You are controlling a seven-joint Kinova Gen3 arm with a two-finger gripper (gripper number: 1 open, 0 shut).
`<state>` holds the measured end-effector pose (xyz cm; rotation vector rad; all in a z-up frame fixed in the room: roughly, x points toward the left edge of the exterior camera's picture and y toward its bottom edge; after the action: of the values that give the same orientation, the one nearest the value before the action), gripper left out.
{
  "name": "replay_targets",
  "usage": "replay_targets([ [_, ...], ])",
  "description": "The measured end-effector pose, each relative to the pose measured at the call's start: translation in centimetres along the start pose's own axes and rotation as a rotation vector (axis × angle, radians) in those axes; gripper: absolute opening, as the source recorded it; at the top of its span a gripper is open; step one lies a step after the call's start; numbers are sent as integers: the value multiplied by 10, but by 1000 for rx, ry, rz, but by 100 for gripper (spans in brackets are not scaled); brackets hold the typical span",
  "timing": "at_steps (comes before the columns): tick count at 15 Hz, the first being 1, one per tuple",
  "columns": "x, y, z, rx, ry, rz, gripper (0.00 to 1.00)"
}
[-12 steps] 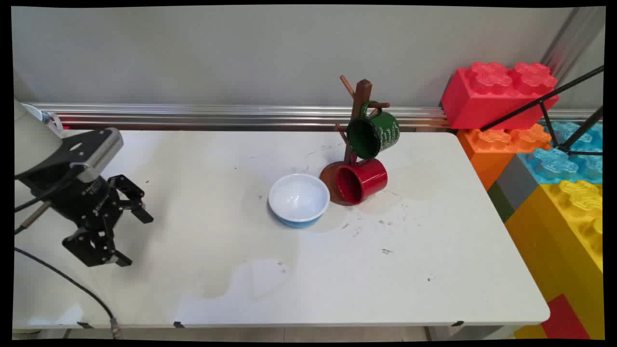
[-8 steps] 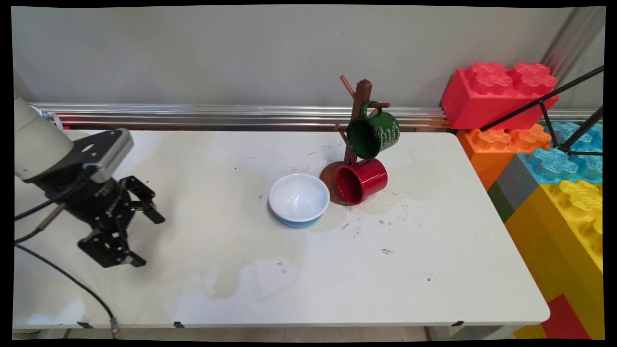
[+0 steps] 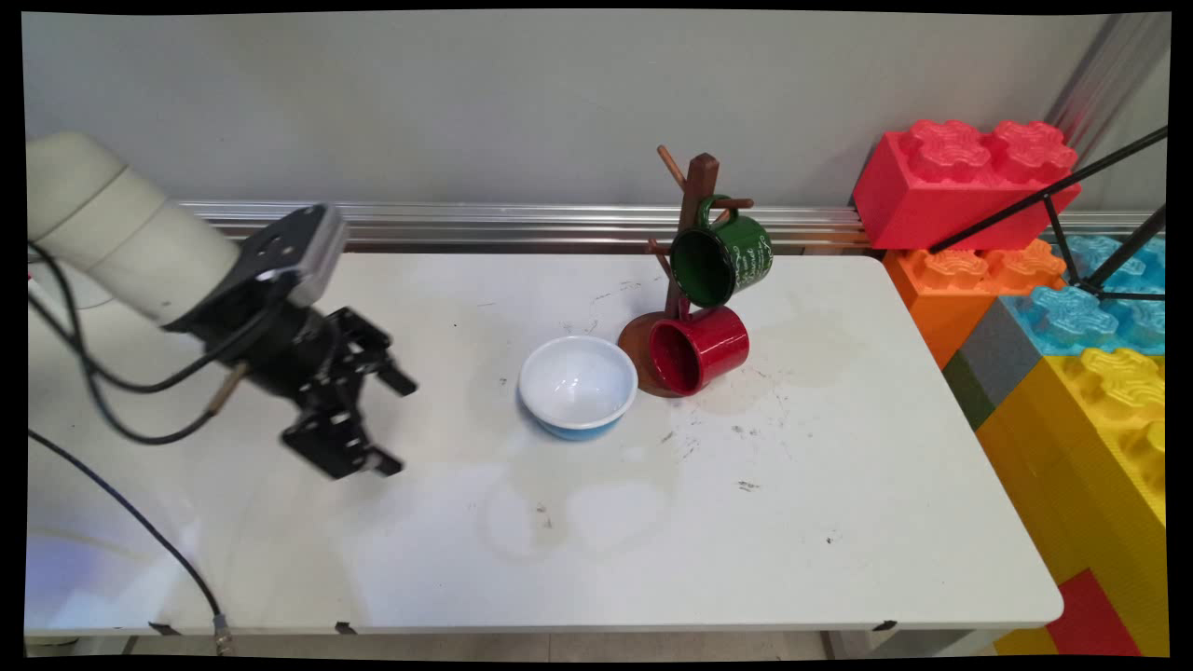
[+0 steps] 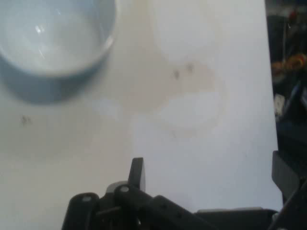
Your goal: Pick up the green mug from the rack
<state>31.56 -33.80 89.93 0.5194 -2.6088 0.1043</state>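
Tool hanging over bare worktop, left of centre, holding nothing

Biggest risk I could see: the tool (image 3: pixel 391 421) pointed toward the white-and-blue bowl (image 3: pixel 578 385) at centre frame, so a sweep that way could've knocked it into the red mug (image 3: pixel 699 349) hanging on the mug tree (image 3: pixel 688 244), which had a green mug (image 3: pixel 721 259) hanging on it. Loose black cables (image 3: pixel 112 391) might've snagged too. Fingers were spread wide apart, touching nothing, well above the white worktop (image 3: pixel 839 522).
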Motion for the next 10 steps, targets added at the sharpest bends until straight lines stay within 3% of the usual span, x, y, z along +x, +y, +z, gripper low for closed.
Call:
replay_targets([
  [5,51,-6,17,60,92,-44,100],
  [10,98,-7,31,111,152,-108,100],
])
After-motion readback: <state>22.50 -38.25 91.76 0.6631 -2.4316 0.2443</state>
